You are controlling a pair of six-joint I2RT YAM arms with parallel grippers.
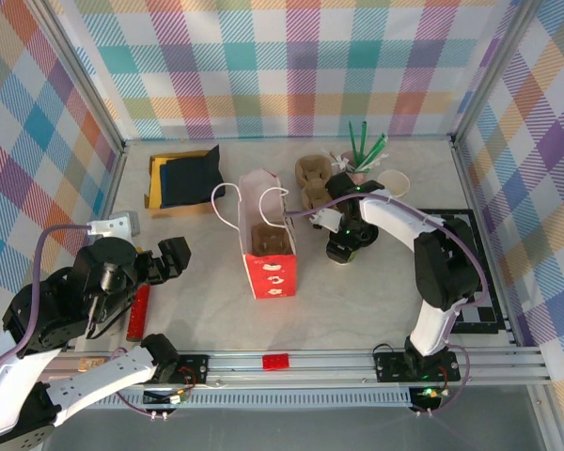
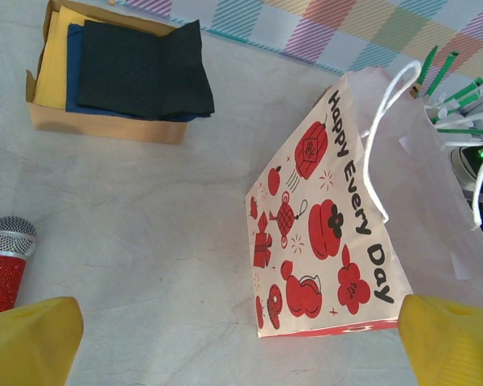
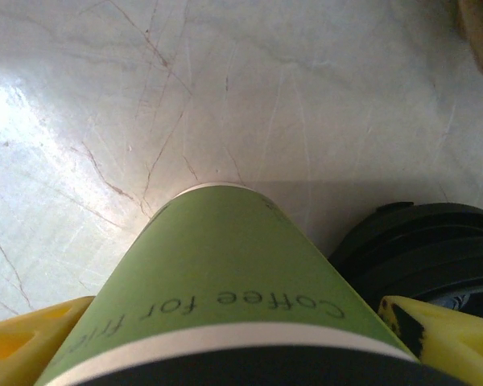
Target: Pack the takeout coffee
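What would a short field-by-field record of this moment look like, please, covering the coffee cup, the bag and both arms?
coffee cup: green, between the right fingers, outside the bag
right grip: one finger on each side of the cup; firm contact cannot be told
paper bag: upright, mouth open, left of the cup in the top view
left fingers: wide apart, holding nothing, facing the bag
straw cup: upright, beyond the coffee cup
task status: cup not yet packed

Robotics lab cell: tabletop (image 1: 207,296) boxed by plaid cloth walls (image 1: 291,66) on aluminium frame (image 1: 338,363); left arm (image 1: 75,301) and right arm (image 1: 442,272) bolted at front.
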